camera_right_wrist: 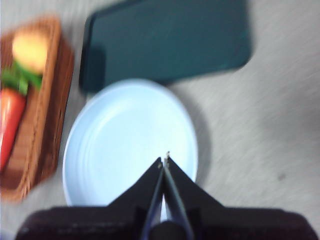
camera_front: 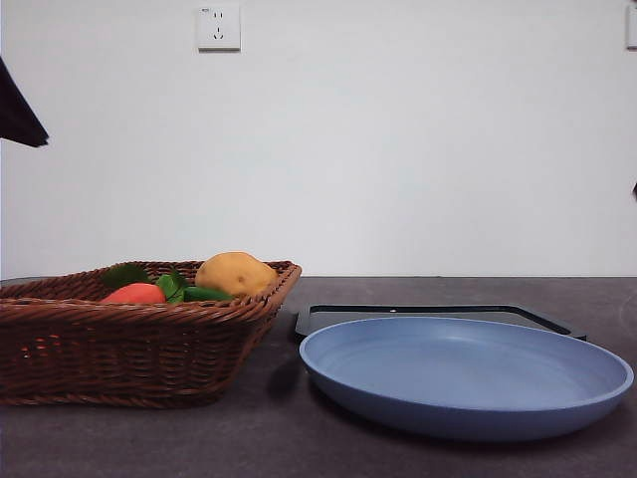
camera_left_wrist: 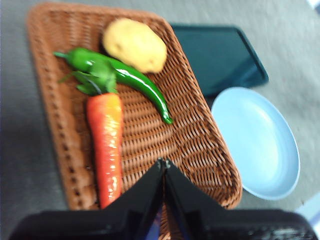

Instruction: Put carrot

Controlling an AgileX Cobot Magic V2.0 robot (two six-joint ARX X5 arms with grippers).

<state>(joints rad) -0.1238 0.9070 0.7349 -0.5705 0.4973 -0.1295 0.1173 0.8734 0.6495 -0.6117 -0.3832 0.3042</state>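
Carrot lies in the wicker basket, just ahead of my left end effector, a little to one side of its tips and not touching them. My left end effector hangs above the basket's near end, its jaws pressed together and holding nothing. The carrot is glossy red-orange and tapered, its narrow end toward my left end effector and its green leafy top pointing away. Past the leaves lies a slim green pepper, then a tan potato at the far end. My right end effector hovers over the blue plate, jaws likewise closed and empty. Beyond the plate a dark tray rests on the grey bench.
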